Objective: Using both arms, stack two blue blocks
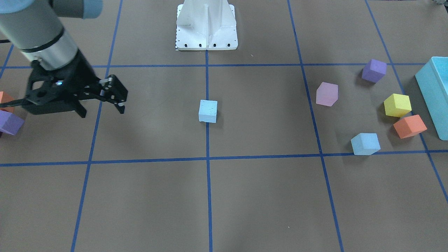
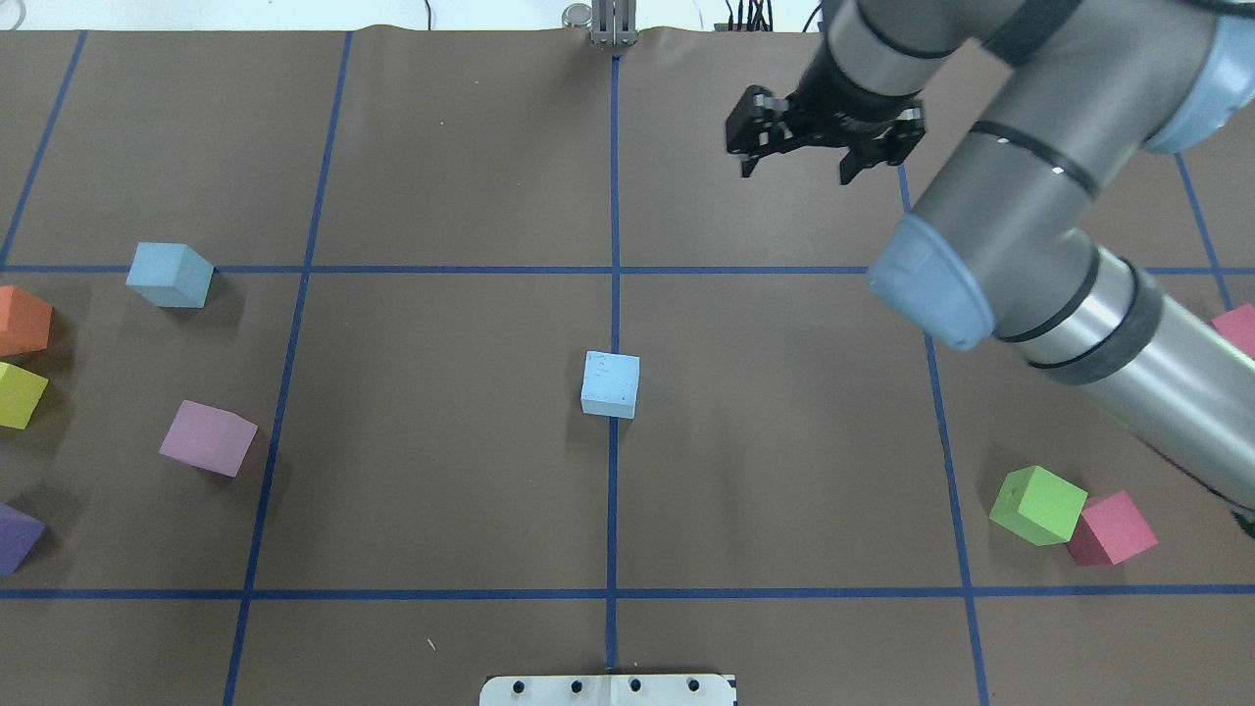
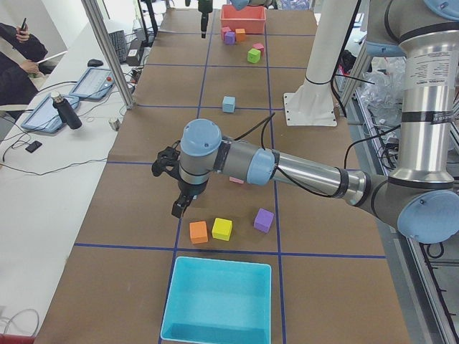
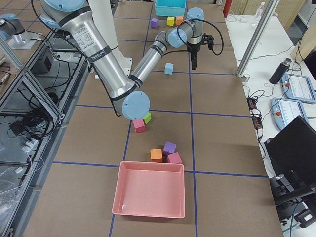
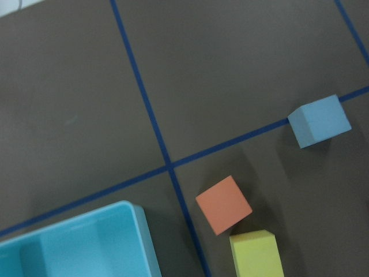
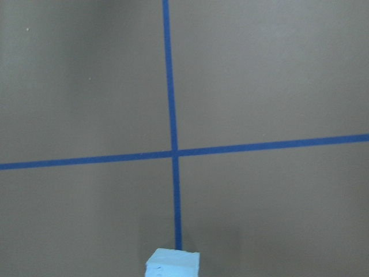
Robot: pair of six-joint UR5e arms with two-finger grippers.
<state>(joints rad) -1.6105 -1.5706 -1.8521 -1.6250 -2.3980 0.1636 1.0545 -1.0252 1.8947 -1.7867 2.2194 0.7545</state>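
One pale blue block sits on the centre line of the table; it also shows in the overhead view and at the bottom edge of the right wrist view. The second blue block lies on the robot's left side, near the orange and yellow cubes. My right gripper is open and empty, hovering on the far side of the table, away from the centre block. My left gripper hangs above the cubes near the turquoise box; it is open.
A purple cube, pink cube, yellow cube and orange cube lie by the turquoise box. A green cube and red cube lie on the right side. A pink tray stands at the right end.
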